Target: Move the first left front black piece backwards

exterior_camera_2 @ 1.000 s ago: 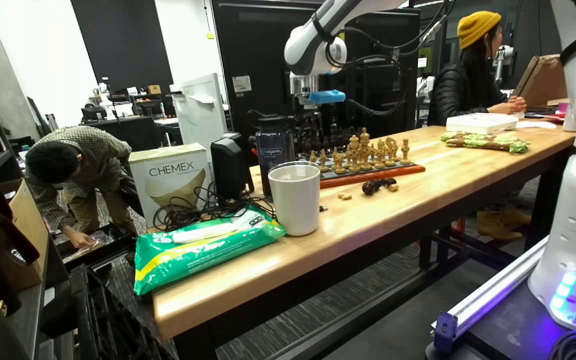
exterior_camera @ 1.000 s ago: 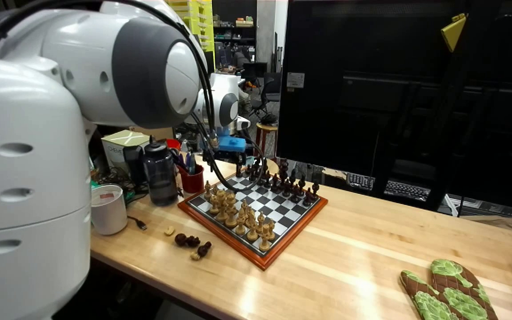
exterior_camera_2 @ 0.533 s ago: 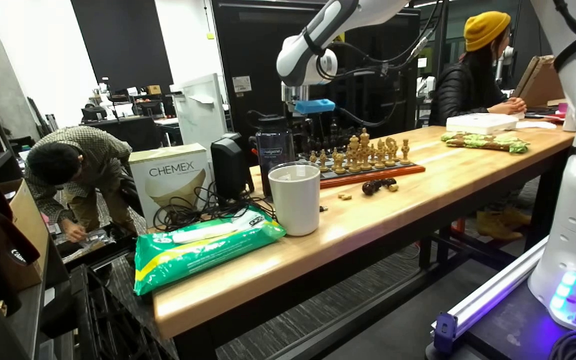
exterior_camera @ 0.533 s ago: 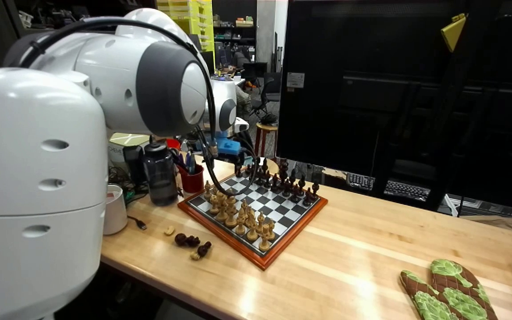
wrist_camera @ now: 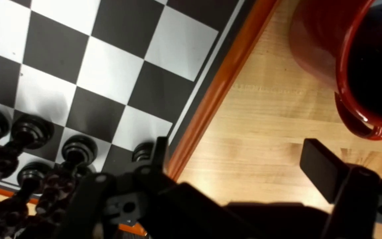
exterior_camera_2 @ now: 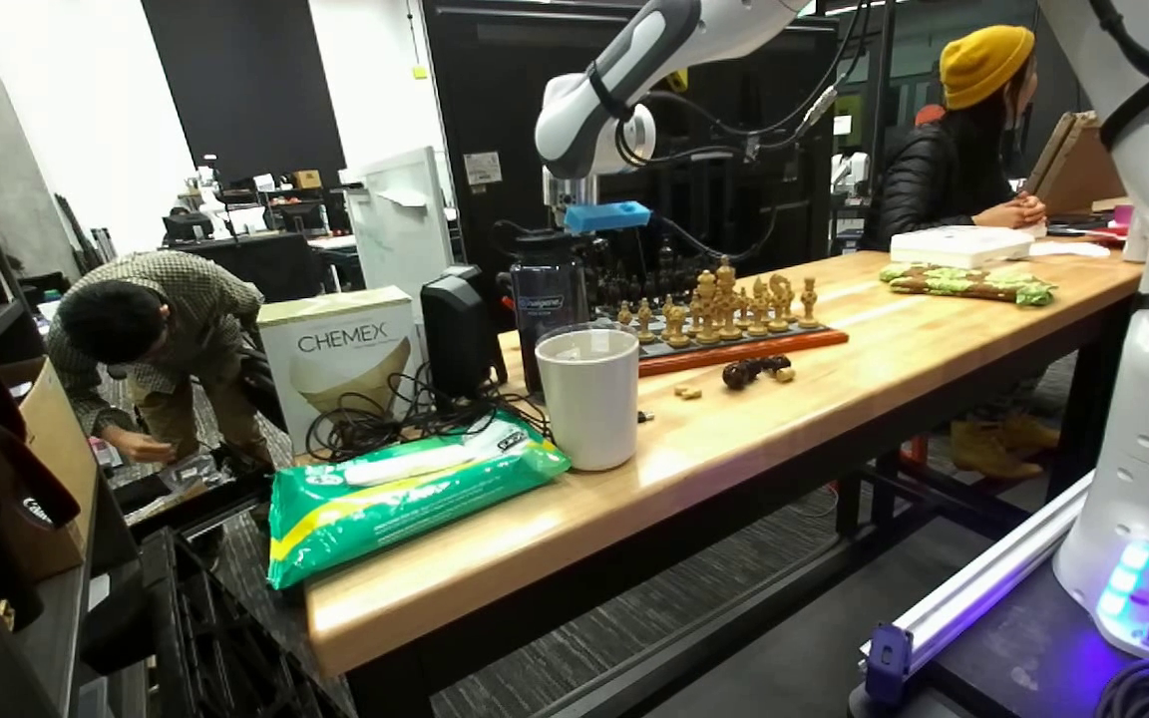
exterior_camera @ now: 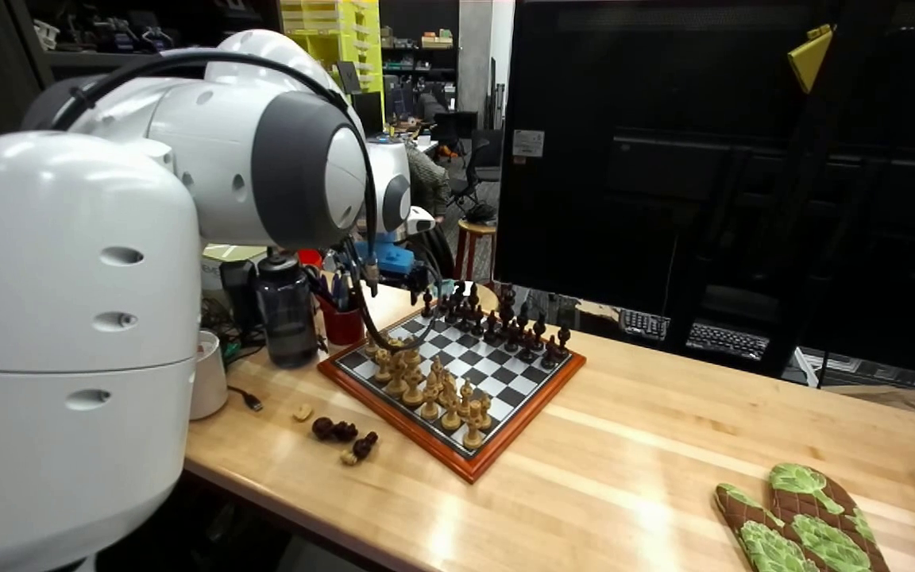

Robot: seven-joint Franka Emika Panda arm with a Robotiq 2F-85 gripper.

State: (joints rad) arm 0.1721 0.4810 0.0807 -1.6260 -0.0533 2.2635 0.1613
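The black chess piece (wrist_camera: 142,151) is standing near the parted, empty fingers (wrist_camera: 323,170), grasp and backward move apparently remaining.

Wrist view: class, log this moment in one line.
gripper: open, holding nothing | edge black piece: on chessboard, partly hidden by gripper | red mug: on table beside chessboard

Close downward wrist view, both exterior views farther back, all sharing chessboard (exterior_camera: 480,364)
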